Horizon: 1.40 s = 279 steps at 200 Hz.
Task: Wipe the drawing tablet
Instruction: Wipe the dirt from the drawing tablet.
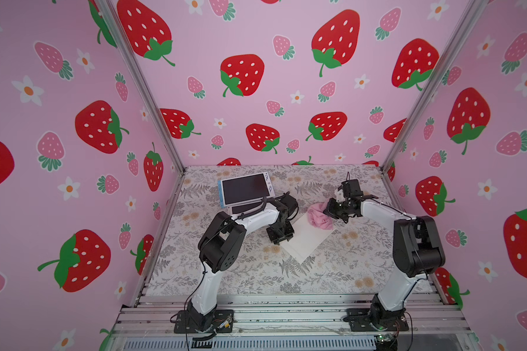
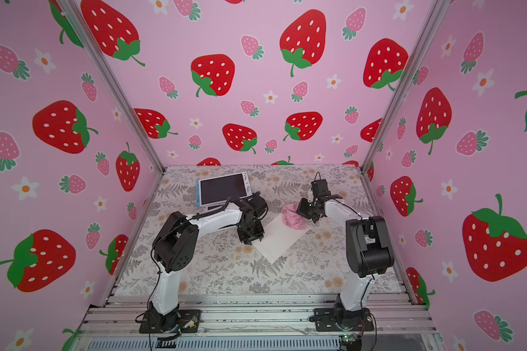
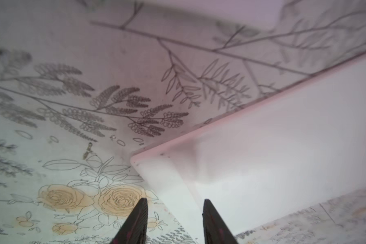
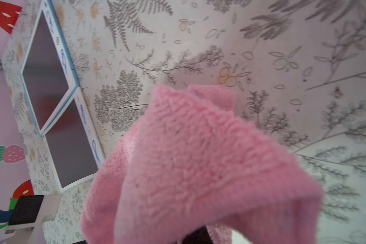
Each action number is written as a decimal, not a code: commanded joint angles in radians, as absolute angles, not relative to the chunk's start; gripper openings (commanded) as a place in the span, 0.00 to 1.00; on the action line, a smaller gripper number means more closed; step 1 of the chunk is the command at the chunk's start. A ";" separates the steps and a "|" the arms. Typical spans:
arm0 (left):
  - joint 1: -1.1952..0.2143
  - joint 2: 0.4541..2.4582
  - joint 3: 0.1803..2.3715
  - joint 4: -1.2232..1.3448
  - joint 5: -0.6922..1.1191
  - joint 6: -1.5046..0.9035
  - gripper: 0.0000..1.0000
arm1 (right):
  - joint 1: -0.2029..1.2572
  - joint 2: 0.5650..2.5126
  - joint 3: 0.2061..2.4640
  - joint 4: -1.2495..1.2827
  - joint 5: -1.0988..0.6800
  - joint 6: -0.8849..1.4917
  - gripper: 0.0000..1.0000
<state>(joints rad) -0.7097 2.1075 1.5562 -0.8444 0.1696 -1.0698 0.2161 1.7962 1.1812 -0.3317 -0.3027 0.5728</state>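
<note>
My right gripper point(image 1: 329, 212) is closed on the pink cloth point(image 1: 318, 217). In the right wrist view the cloth point(image 4: 199, 164) hangs in a bunch in front of the camera and hides the fingers almost fully. In both top views the cloth is above the far corner of a white board point(image 1: 308, 240) that lies turned like a diamond in the middle of the table point(image 1: 225, 267). I cannot tell if the cloth touches the board.

My left gripper point(image 3: 174, 202) is open. Its two dark fingers stand apart with nothing between them, just over the edge of the board point(image 3: 283, 137), near its rounded corner.

The drawing tablet point(image 1: 245, 188) is at the far left part of the table, well apart from the cloth. Its screen is dark and its frame is white with a blue edge. It lies partly over a second tablet point(image 4: 72, 143), which my left arm hides in part in both top views.
</note>
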 commanded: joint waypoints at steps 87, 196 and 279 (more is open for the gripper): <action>-0.703 2.237 1.622 -0.972 0.104 -1.124 0.34 | 0.501 1.892 1.155 -0.334 -0.348 0.515 0.00; -0.672 2.230 1.544 -0.936 0.103 -1.109 0.23 | 0.390 1.942 1.264 -0.461 -0.288 0.490 0.00; -0.671 2.253 1.581 -0.955 0.108 -1.092 0.21 | 0.174 1.800 1.105 -0.520 -0.179 0.515 0.00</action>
